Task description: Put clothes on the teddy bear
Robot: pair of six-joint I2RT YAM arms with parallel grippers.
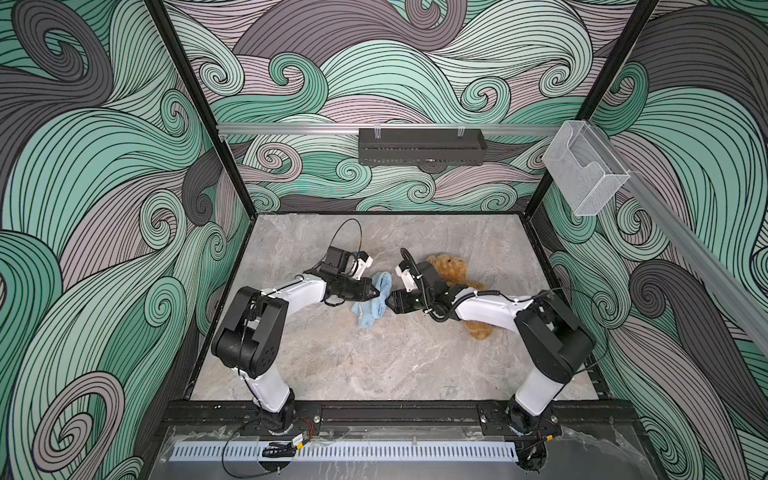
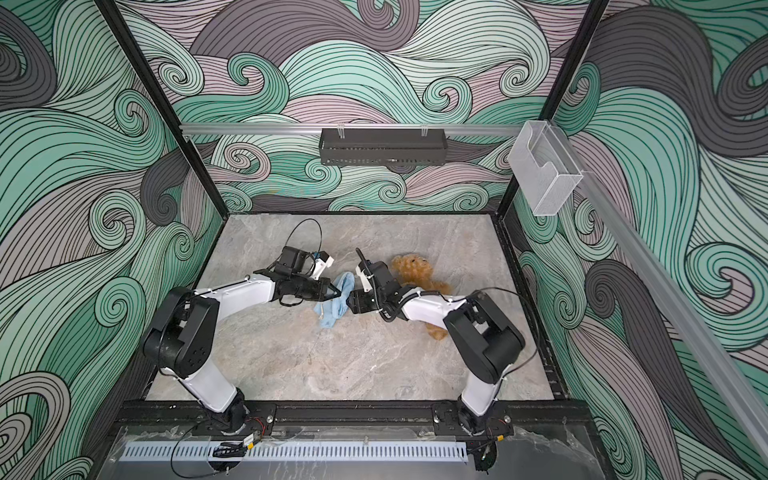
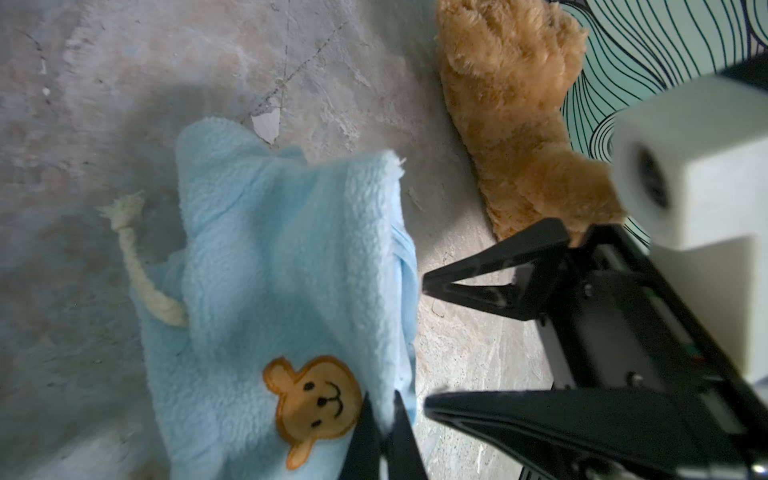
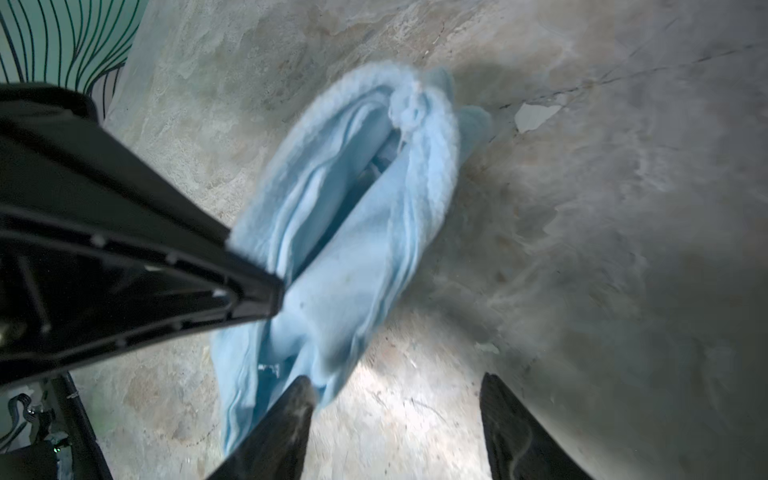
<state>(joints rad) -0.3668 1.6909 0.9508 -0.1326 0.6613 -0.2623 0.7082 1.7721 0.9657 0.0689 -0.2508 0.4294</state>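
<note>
Blue garment (image 1: 368,313) mid-table: pinches its edge with left gripper (image 3: 381,401), holds right gripper (image 4: 395,380) parted alongside; bare table (image 1: 353,365) toward front edge.

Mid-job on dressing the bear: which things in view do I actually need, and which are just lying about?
For the job:
- teddy bear, undressed
- light-blue garment, pinched by the left gripper
- right gripper, open beside the garment

Lying about:
- black basket, hung at the back
- clear bin, hung up on the right
</note>
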